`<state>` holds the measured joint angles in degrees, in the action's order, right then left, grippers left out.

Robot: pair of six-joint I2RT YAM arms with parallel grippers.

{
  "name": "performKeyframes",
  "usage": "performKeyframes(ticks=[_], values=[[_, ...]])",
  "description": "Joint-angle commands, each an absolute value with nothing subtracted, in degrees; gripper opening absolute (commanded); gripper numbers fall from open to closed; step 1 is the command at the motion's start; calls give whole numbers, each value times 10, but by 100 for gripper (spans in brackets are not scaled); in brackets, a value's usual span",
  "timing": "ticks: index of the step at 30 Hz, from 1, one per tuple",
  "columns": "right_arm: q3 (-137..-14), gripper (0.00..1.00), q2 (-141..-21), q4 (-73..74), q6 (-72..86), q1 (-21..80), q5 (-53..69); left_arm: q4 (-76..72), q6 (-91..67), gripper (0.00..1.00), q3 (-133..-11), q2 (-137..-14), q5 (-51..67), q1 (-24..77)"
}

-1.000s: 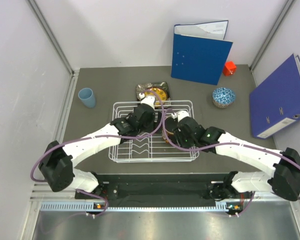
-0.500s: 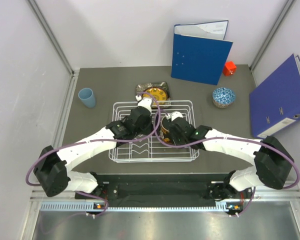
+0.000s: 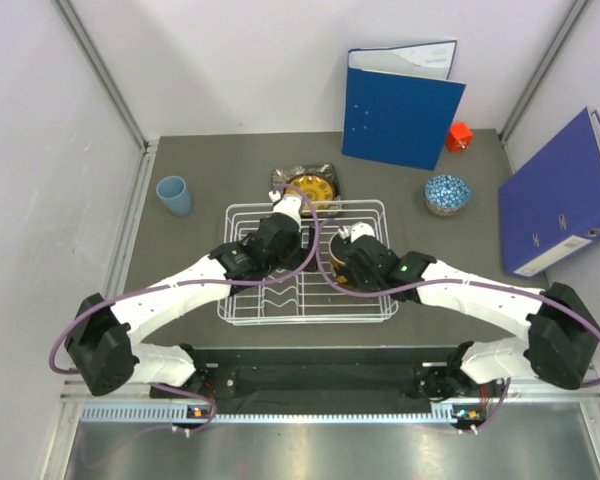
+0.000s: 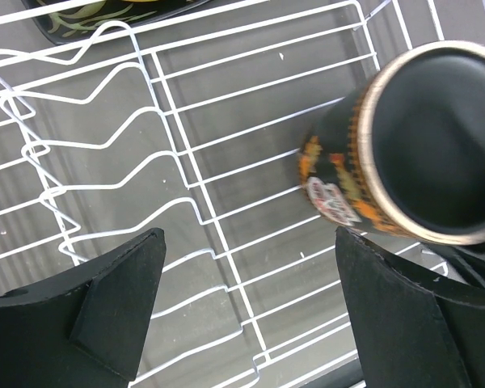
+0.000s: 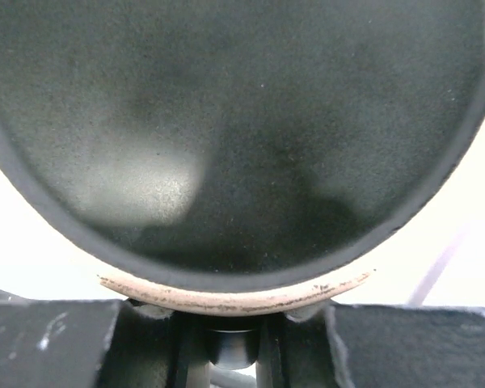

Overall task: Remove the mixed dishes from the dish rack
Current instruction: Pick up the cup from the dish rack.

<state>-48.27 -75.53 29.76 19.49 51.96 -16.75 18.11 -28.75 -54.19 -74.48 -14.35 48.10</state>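
Top external view: nearest the arm bases, the dish rack (image 3: 242,312) is seen lying on the dark tabletop (image 3: 175,270), and both arms are bent over it. The left hand (image 3: 287,207) is held above the rack's far part. In the left wrist view its fingers (image 4: 117,311) are spread wide with nothing between them; the wire floor and the wavy dividers are shown below, with the mug at the upper right and the edge of the black plate at the top.

The right hand (image 3: 352,242) is placed over the rack's middle right, at the mug (image 4: 424,137). The mug is found inside the rack, to the right of the dividers, dark with an orange pattern on its side and a pale rim. In the right wrist view the picture is almost filled by the mug and its rim is seen between the fingertips at the bottom, so the mug is pinched.

Just beyond the rack's far edge, the black square plate (image 3: 330,172) is laid on the tabletop, with the yellow dish (image 3: 315,190) resting on it. The light blue cup (image 3: 173,195) is stood upright to the left of the rack, well apart from it, and the speckled bowl (image 3: 447,193) is set off to the right.

Farthest back, a blue binder (image 3: 400,110) is stood open near the rear wall with a small red block (image 3: 460,136) just beside it. A second binder (image 3: 560,195) is leaned at the right side.
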Motion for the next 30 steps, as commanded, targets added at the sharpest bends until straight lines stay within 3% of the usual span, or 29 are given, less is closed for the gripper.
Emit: performKeyframes(ticks=[1,6,15,19,23,30], values=[[-550,0,-681,282,185,522,-211,165,-296,91,-543,-722,-161,482],[-596,0,-650,311,178,521,-204,176,-302,99,-544,-711,-192,482],[-696,0,-606,286,207,515,-168,216,-366,99,-557,-658,-341,480],[-695,0,-589,211,255,435,-62,144,-362,99,-530,-600,-335,477],[-627,0,-567,-15,377,339,179,71,-363,99,-485,-536,-304,462],[-492,0,-629,-479,623,280,366,-72,-387,99,-454,-467,-83,402]])
